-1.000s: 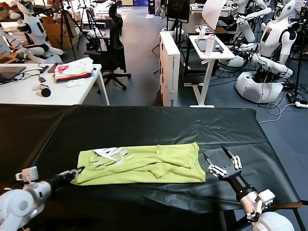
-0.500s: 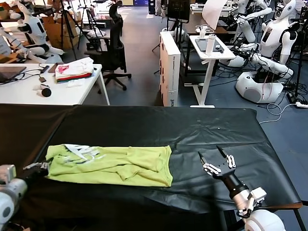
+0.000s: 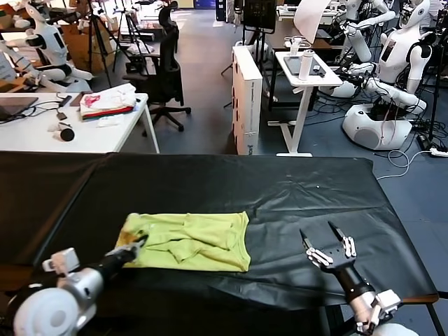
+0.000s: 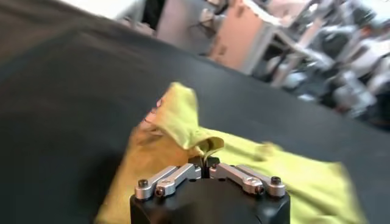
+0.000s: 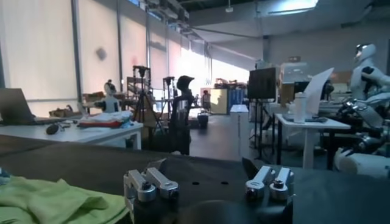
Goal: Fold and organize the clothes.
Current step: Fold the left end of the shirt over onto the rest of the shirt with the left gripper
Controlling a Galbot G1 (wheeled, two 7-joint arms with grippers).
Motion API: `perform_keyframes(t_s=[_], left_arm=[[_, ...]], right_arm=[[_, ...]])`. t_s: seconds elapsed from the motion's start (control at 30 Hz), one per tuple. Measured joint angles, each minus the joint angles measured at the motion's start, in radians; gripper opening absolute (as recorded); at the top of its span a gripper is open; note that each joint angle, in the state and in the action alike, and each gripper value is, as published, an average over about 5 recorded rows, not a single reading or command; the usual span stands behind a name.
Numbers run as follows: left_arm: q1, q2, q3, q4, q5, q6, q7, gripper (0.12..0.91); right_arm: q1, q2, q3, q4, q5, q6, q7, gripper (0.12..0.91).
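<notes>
Right now the lime-green T-shirt [image 3: 190,241] is lying folded over on the black table cover [image 3: 280,196], towards the robot's left of centre and close to the near edge. Its left end is doubled back onto the rest of the cloth, so the shirt is sitting as a short, rumpled rectangle. Meanwhile the left gripper [image 3: 133,246] is pinching that folded-over edge, its jaws closed together on a raised peak of fabric, which the left wrist view [image 4: 204,159] is showing plainly. Over on the other side, the right gripper [image 3: 330,248] is hovering above the bare cover, well apart from the shirt, with its fingers [image 3: 348,244] spread wide and holding nothing.
</notes>
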Motion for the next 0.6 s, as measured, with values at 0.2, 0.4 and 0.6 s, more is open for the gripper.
perform_keyframes(t_s=[0.2,0.4,0.6], left_arm=[[-0.071,-0.069,0.090,0.001,0.008,-0.002,-0.014,0.178],[-0.118,-0.130,0.175,0.004,0.056,-0.001,-0.032,0.178],[-0.130,-0.190,0.261,0.012,0.113,-0.001,-0.034,0.178]], right_arm=[[-0.041,0.029,0.025,0.008,-0.009,0.007,-0.001,0.907],[-0.048,0.039,0.027,0.007,-0.013,0.008,-0.001,0.907],[-0.042,0.041,0.021,0.000,-0.014,0.008,-0.001,0.907]])
